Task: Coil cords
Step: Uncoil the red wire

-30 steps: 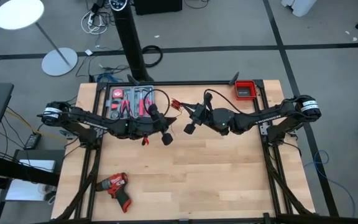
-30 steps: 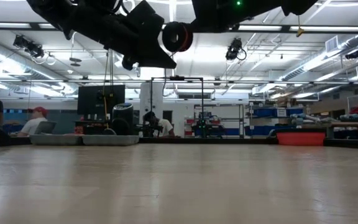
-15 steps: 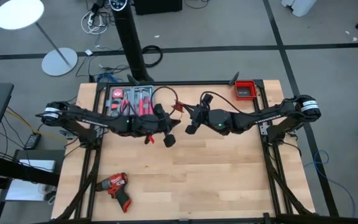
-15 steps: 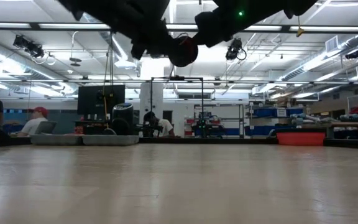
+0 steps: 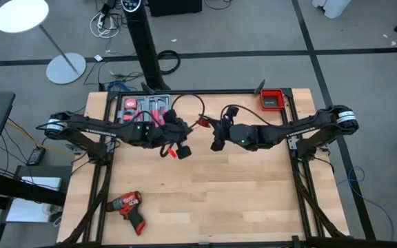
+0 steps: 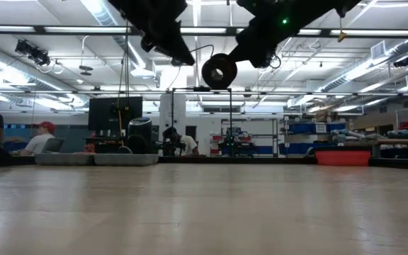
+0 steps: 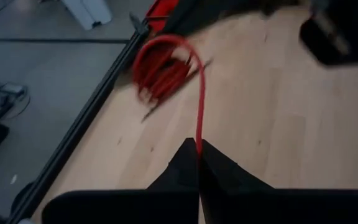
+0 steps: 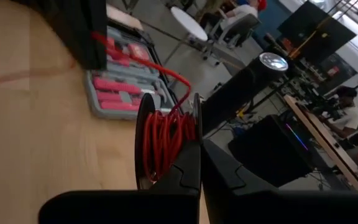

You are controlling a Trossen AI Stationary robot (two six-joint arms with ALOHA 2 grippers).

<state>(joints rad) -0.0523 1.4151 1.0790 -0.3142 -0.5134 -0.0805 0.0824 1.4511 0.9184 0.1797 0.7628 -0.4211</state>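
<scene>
The red cord (image 8: 163, 140) is wound on a small spool with black flanges (image 6: 219, 71), held in the air over the middle of the table. It shows as a red coil (image 7: 163, 65) in the left wrist view and as a red spot (image 5: 202, 122) from above. My right gripper (image 5: 210, 127) comes from the table's right and is shut on the spool. My left gripper (image 5: 186, 132) comes from the left and is shut on the cord's free stretch (image 7: 199, 106), a short way from the spool. My left gripper pinches the red cord's free stretch (image 7: 199, 135) between its two fingertips, a single strand. The fingers slant down toward the table's right, in line with the cord. The strand runs from them to the coil in a gentle bend, clear of the table. My right gripper pinches the rim of one black flange (image 8: 197, 134) of the spool between its two fingers. It comes nearly level from the table's right. The spool hangs clear of the table, its flat side toward the near edge.
A grey case of red-handled tools (image 5: 143, 110) lies at the far left. A red tray (image 5: 272, 100) stands at the far right, and a red drill (image 5: 129, 205) lies near the left front corner. Bare wood (image 5: 240, 193) fills the middle and near right. People sit beyond the table (image 6: 41, 134).
My left gripper has risen and tipped more steeply down, keeping its hold on the cord. My right gripper has rolled and tipped downward, so the spool has sunk a little, still well above the table.
</scene>
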